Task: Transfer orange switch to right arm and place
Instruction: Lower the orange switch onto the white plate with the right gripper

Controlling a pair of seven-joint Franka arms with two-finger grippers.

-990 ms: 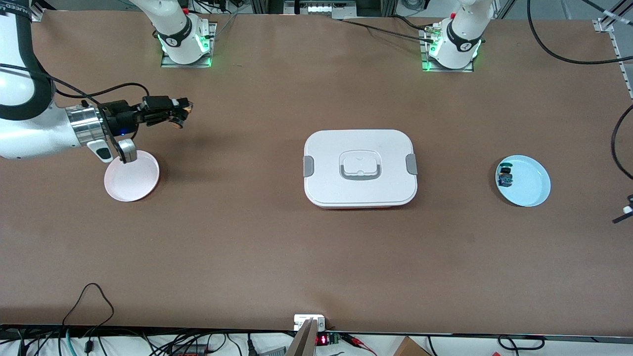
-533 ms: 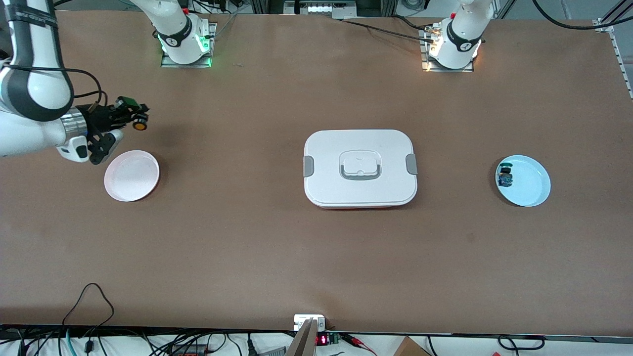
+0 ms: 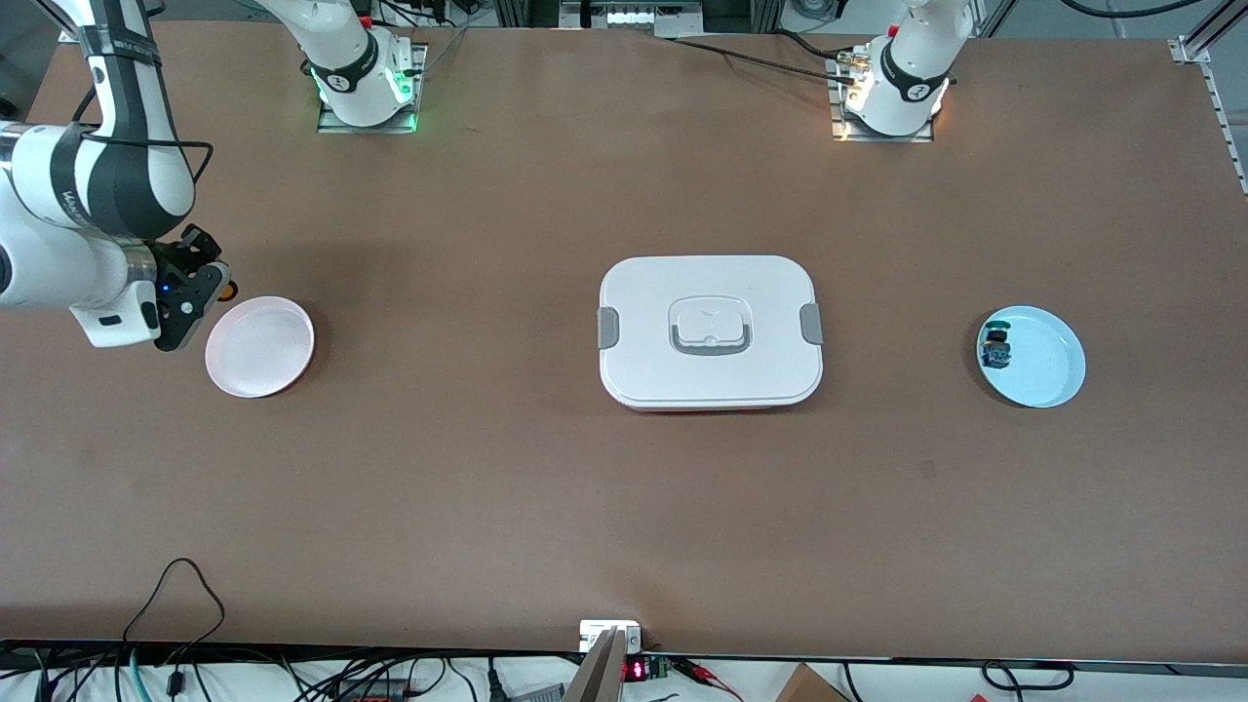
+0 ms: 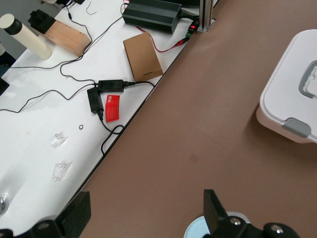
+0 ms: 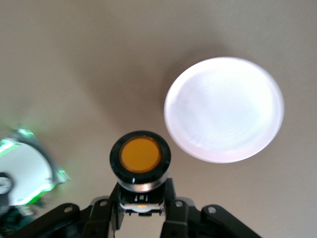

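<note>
Front view: brown table (image 3: 546, 507); right claw (image 5: 141, 206) grips orange switch (image 5: 140, 157); left claw (image 4: 143, 218) wide.

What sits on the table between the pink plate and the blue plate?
In the front view, the closed white lunch box lies between the pink plate and the blue plate. The stretches of table between it and each plate are bare.
</note>
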